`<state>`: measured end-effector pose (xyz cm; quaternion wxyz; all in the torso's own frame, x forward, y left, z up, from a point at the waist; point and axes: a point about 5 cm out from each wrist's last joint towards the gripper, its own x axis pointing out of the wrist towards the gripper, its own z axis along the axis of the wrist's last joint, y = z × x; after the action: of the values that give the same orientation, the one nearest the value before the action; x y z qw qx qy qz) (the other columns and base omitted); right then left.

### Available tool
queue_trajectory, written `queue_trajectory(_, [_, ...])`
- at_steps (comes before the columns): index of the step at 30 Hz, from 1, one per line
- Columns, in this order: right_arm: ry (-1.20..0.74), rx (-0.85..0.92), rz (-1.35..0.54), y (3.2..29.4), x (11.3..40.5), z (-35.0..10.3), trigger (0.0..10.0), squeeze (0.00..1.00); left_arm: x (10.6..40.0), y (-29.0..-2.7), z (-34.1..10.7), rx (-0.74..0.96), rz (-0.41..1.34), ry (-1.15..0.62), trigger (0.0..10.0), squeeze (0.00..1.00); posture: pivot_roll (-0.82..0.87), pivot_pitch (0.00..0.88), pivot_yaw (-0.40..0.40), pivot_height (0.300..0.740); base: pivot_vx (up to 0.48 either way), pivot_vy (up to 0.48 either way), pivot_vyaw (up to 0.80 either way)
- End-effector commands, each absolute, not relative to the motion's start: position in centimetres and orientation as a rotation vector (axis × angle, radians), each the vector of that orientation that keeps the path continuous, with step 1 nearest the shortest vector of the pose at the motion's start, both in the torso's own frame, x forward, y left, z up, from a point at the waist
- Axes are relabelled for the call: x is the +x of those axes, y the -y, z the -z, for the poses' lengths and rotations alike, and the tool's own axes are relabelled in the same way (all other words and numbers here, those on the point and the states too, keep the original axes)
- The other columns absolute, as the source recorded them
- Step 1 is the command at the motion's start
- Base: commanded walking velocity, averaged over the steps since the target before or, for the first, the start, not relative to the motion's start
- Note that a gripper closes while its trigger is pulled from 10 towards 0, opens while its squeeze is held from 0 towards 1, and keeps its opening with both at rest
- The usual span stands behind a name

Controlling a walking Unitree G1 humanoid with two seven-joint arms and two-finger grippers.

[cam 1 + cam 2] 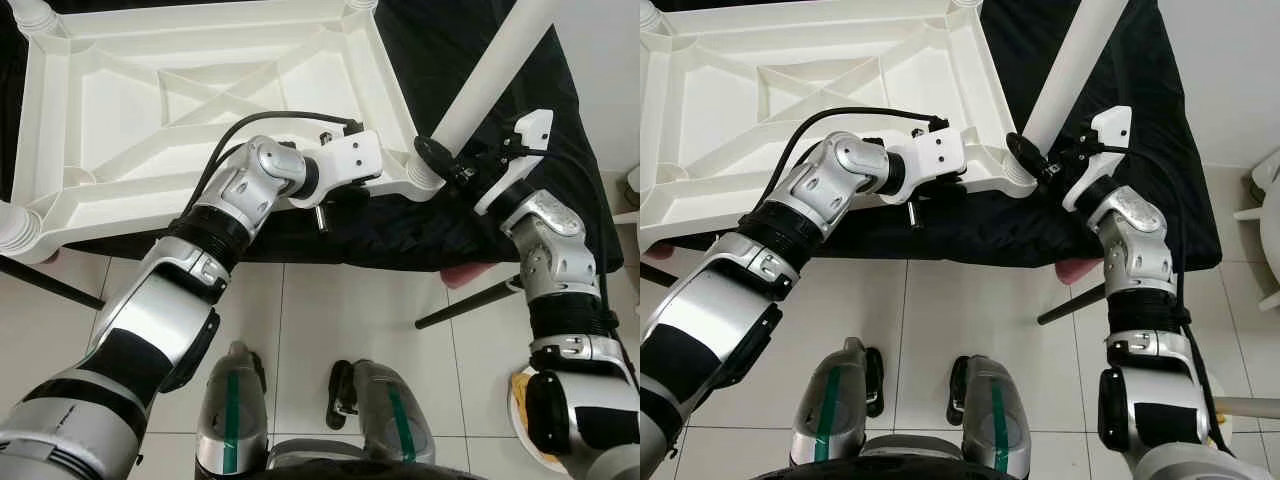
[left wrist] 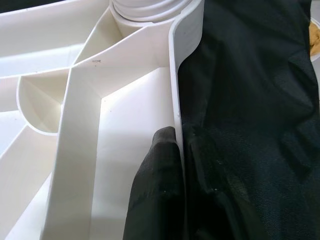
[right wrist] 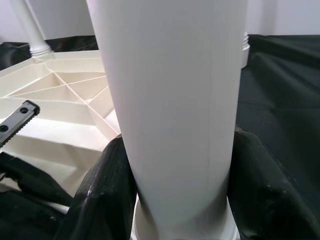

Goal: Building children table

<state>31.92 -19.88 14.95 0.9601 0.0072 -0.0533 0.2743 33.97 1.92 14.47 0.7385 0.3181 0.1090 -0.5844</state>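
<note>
From the left eye view we record the white children's table top lying upside down, ribbed underside up, on a black cloth spread over a low surface above the tiled floor. The left tool sits at the near rim of the table top, close to its near right corner socket. The right tool is at the base of a white table leg, which stands tilted in that corner socket. A further leg stub shows at the near left corner.

From the right eye view we confirm the same arrangement: the table leg rises from the corner beside the right tool.

From the left wrist view we note the left tool's fingers pressed one on each side of the table top's thin rim wall, pinching it, with black cloth just beside.

From the right wrist view we note the right tool's fingers spread around the table leg, touching it on both sides just above its base.
</note>
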Motion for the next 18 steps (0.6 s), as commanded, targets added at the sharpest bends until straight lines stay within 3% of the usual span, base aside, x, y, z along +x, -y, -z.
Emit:
queue_trajectory(1, [0.152,0.05,-0.515,19.8,32.1,-15.8,10.0,0.0,33.7,-1.4,-14.4,0.707,1.311,-0.205,10.0,0.0,0.01,0.025,-0.048,0.74,0.0,0.0,0.0])
queue_trajectory(11, [0.189,0.073,-0.462,18.8,31.9,-16.2,10.0,0.0,33.6,-1.4,-14.4,0.708,1.314,-0.206,10.0,0.0,0.01,0.017,-0.048,0.74,0.0,0.0,0.0])
queue_trajectory(18, [0.238,0.143,-0.188,17.9,31.9,-16.5,10.0,0.0,33.5,-1.3,-14.2,0.709,1.319,-0.206,10.0,0.0,0.02,0.01,-0.052,0.74,0.0,0.0,0.0])
